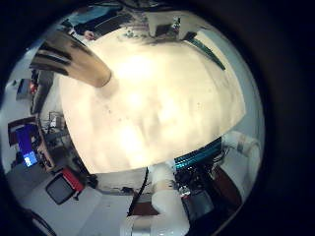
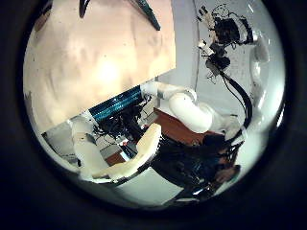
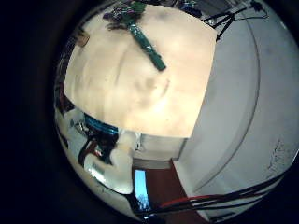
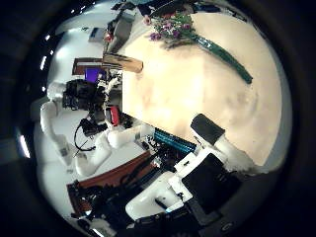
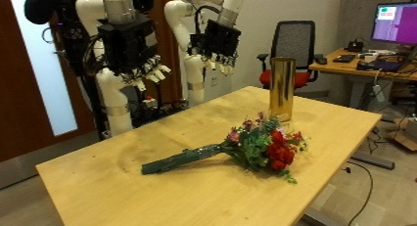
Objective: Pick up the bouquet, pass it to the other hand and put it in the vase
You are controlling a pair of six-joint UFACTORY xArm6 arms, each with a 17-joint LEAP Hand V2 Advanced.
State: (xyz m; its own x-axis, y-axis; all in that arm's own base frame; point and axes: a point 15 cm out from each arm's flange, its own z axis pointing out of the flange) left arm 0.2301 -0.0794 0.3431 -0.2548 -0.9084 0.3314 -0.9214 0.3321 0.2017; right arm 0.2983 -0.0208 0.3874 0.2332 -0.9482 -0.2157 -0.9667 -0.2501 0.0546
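A bouquet [image 5: 264, 146] of red and purple flowers with a green wrapped stem lies on the wooden table [image 5: 117, 182], flowers toward the vase. My right hand [image 5: 141, 67] hangs open above the table's back edge, away from the stem end, holding nothing. My left hand [image 5: 216, 45] hangs open farther back, above the table's far edge, also holding nothing. The right thumb side palm view shows the bouquet [image 4: 180, 28] and vase [image 4: 122, 62]. The right little finger side palm view shows the bouquet [image 3: 140, 35].
An office chair [image 5: 299, 46] stands behind the vase. A desk with a monitor [image 5: 395, 23] is beyond it. The table's near edge [image 5: 313, 208] runs close to the flowers.
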